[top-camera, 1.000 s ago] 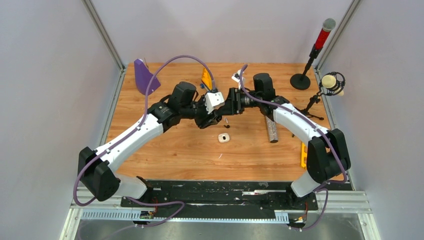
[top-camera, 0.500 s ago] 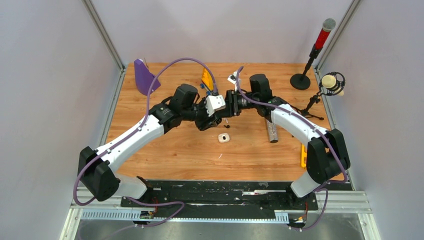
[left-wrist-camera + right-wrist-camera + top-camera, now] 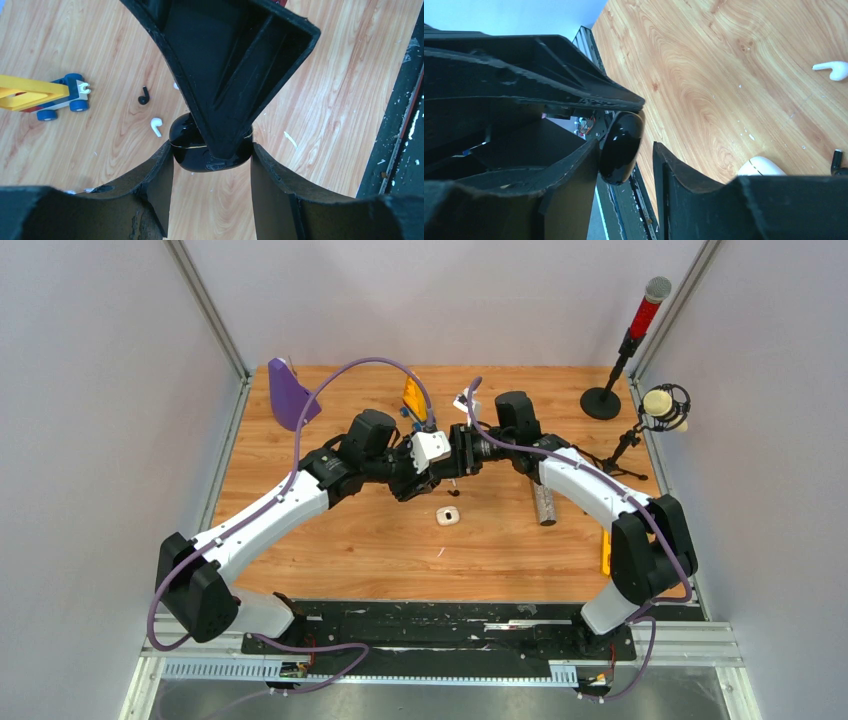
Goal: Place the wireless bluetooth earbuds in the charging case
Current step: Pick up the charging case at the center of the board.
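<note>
Your left tool point(image 3: 211, 150) was clamped on the glossy black charging case point(image 3: 187, 145), over the table point(image 3: 325, 100). Your right tool point(image 3: 626, 147) straddled that same case (whether it actually gripped, you could not tell). One black earbud point(image 3: 144, 96) and one white earbud point(image 3: 157, 126) lay loose on the wood, close together.

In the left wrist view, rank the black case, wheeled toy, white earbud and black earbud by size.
Largest, black case and wheeled toy: similar, case nearer, unsure.
Smallest, white earbud and black earbud: alike.
</note>
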